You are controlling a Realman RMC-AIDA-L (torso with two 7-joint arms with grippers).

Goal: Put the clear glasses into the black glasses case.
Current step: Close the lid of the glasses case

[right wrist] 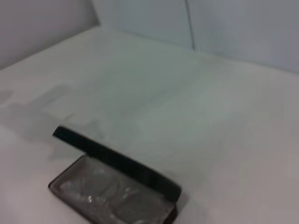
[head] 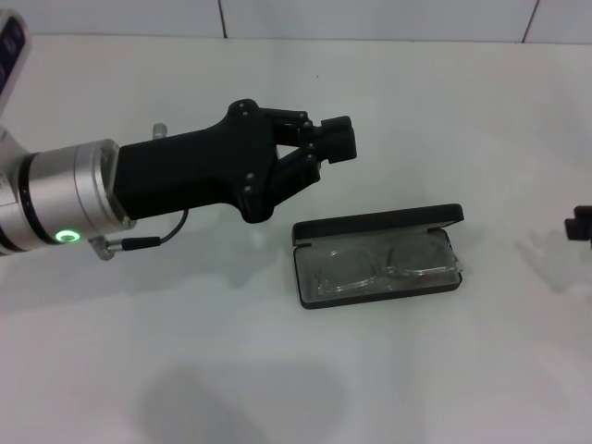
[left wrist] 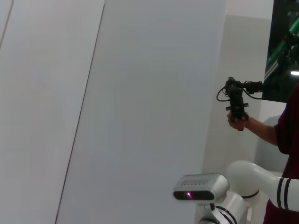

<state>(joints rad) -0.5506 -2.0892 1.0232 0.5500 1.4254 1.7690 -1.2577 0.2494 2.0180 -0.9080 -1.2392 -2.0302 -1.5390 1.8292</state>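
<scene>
Clear glasses (head: 384, 265) lengthwise inside case (head: 379, 225)

Bright even overhead light, soft grey shadows on the white table (head: 444, 111), right wrist view blurred

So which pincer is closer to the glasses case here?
The left pincer, raised just behind the open black case holding the clear glasses. The right pincer only peeks in at the table's far right edge.

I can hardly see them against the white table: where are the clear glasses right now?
In the head view, the clear glasses lie inside the open black glasses case, right of centre on the table, below and right of the left gripper.
</scene>
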